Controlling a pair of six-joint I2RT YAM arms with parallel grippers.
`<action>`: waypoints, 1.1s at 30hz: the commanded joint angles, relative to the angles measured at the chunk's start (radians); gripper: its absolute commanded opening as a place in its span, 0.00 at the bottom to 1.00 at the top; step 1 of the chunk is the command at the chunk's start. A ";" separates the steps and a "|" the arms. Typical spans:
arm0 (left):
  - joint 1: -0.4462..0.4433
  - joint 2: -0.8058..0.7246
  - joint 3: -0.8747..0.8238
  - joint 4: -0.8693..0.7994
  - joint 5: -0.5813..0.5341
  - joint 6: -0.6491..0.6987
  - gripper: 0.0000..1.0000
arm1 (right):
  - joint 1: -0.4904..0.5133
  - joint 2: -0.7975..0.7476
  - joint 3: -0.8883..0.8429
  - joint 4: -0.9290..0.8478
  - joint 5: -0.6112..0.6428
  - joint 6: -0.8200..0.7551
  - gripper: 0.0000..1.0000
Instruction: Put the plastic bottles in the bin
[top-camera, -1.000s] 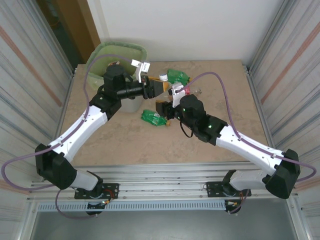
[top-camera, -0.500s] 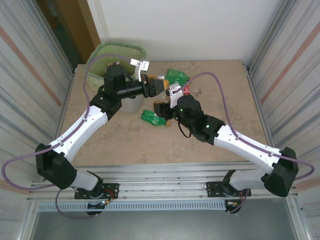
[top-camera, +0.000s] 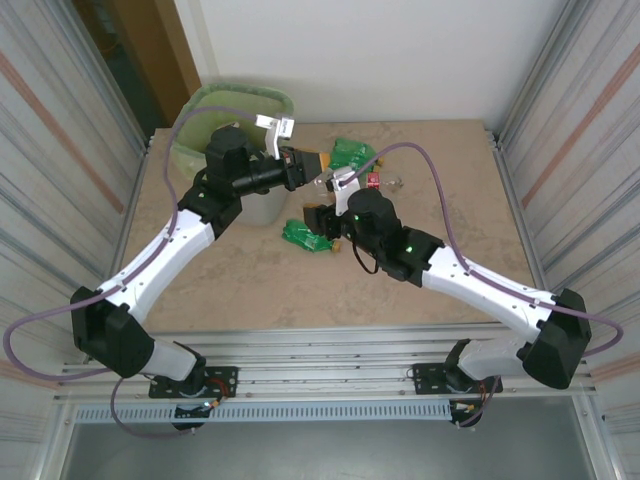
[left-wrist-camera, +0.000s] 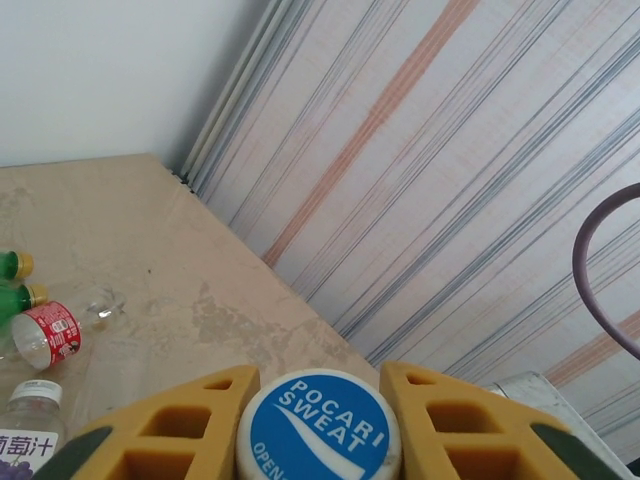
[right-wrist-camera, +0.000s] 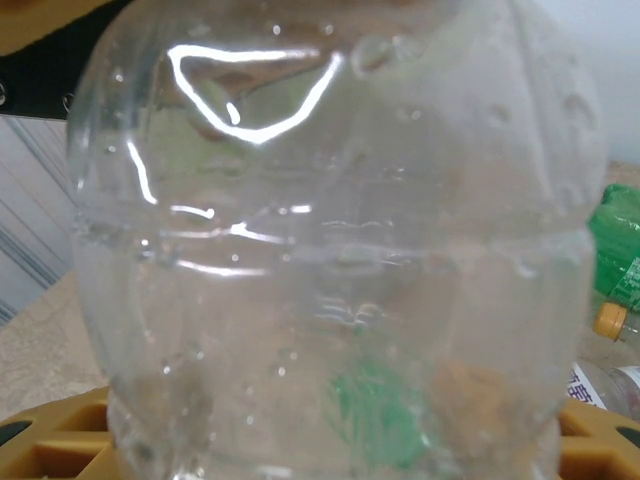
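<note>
A clear plastic bottle (right-wrist-camera: 330, 250) hangs in the air between both arms. My left gripper (left-wrist-camera: 316, 385) is shut on its blue and white cap (left-wrist-camera: 318, 425), which faces the left wrist camera. My right gripper (right-wrist-camera: 330, 445) is shut on the clear body lower down, yellow fingers (right-wrist-camera: 55, 425) at both sides. In the top view the left gripper (top-camera: 312, 167) sits just above the right gripper (top-camera: 322, 212), right of the bin (top-camera: 210, 105), which has a light green bag over its rim. Other bottles lie on the table: three green ones (top-camera: 355, 152) (top-camera: 305, 236) and a red-labelled one (left-wrist-camera: 48, 334).
A purple-labelled bottle (left-wrist-camera: 28, 432) lies near the red-labelled one. The marbled table (top-camera: 450, 190) is bare at its far right. Striped walls (top-camera: 580, 120) close in both sides. The left forearm crosses in front of the bin's whitish wall (top-camera: 262, 210).
My left gripper shut on the bottle's cap. The right arm has shifted only slightly left.
</note>
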 joint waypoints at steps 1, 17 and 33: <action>0.001 -0.013 0.027 0.011 0.001 0.017 0.10 | 0.009 0.003 0.042 0.006 0.015 -0.022 0.53; 0.203 0.042 0.245 0.025 -0.038 0.008 0.00 | 0.008 -0.107 -0.040 0.005 0.115 0.034 0.98; 0.451 0.245 0.529 -0.145 -0.200 0.163 0.00 | -0.064 -0.111 -0.048 -0.191 0.306 0.271 0.98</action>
